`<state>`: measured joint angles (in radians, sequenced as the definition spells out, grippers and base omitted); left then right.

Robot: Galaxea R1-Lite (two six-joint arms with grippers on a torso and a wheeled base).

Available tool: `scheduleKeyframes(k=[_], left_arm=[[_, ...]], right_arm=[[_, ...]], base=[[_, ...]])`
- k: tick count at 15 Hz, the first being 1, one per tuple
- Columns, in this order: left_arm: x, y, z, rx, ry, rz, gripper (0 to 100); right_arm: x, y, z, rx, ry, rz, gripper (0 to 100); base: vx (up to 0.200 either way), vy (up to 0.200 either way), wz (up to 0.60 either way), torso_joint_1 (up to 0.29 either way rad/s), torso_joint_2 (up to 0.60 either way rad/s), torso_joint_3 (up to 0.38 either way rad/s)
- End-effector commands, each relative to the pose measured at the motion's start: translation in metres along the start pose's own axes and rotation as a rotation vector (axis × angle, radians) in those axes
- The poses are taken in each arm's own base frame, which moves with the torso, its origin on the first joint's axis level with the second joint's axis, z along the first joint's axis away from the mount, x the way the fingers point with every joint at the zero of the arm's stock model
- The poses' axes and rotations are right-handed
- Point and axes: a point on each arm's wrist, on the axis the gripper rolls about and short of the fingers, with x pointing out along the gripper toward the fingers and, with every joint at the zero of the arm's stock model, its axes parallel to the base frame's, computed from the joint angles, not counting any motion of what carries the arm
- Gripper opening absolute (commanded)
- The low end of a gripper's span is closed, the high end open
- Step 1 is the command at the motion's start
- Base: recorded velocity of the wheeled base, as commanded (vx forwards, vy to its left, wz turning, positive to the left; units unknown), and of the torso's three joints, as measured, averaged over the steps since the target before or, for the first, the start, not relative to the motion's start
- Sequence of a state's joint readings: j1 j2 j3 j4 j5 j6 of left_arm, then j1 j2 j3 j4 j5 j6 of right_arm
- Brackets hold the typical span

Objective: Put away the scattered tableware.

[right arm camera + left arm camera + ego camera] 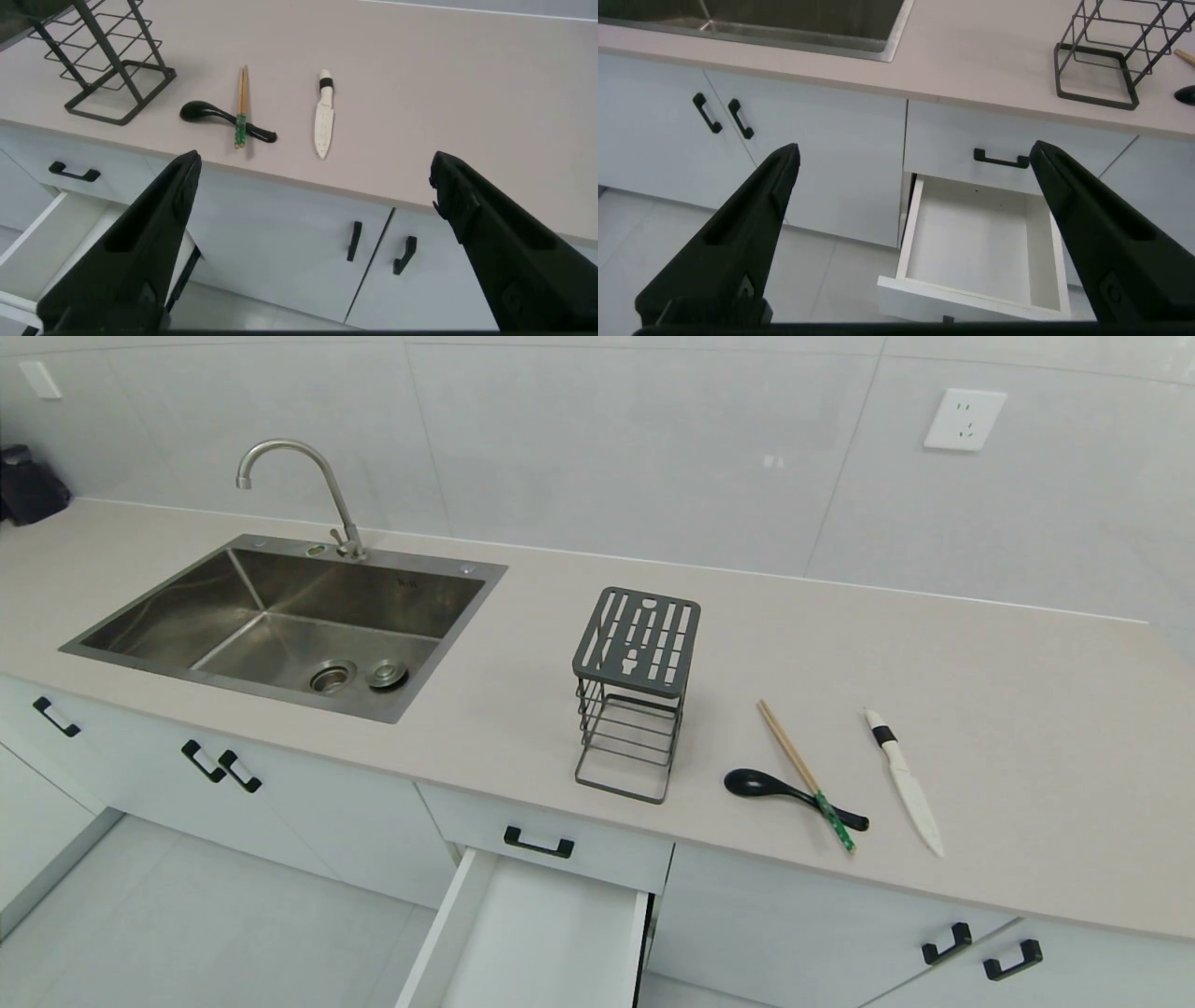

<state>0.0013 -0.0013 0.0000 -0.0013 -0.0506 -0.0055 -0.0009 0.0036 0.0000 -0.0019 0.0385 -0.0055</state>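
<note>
On the beige counter [1027,747] lie a black spoon [789,792], a pair of chopsticks [803,771] resting across its handle, and a white knife [904,782] with a black band. Left of them stands a dark wire rack [631,691]. In the right wrist view the spoon [220,118], chopsticks [241,107] and knife [323,116] lie beyond my open right gripper [313,247], which hangs in front of the cabinets. My open left gripper [915,243] hovers above the open white drawer [976,245], the rack [1113,49] farther off.
A steel sink [280,625] with a faucet [308,485] sits at the counter's left. The pulled-out drawer [541,943] juts out below the rack. Cabinet doors with black handles [980,952] line the front. A wall socket [964,420] is on the tiles.
</note>
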Motion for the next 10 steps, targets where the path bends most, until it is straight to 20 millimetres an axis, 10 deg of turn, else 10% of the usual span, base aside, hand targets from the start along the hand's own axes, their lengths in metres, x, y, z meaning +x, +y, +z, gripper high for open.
scheduleKeyframes(k=[1,7,10], left_arm=[[0.000,0.000,0.000,-0.001,0.001,0.000,100],[0.000,0.000,0.000,-0.001,0.001,0.000,100],[0.000,0.000,0.000,-0.001,0.001,0.000,100]], right_arm=[[0.000,0.000,0.000,-0.001,-0.002,0.002,100],[-0.004,0.000,0.027,-0.043,-0.263,0.013,100],[0.005,0.004,0.041,-0.079,-0.093,0.223,100]], base=[[0.000,0.000,0.00,-0.129,0.30,0.139],[0.000,0.000,0.00,-0.089,0.18,0.085],[0.000,0.000,0.00,0.000,0.00,0.000]])
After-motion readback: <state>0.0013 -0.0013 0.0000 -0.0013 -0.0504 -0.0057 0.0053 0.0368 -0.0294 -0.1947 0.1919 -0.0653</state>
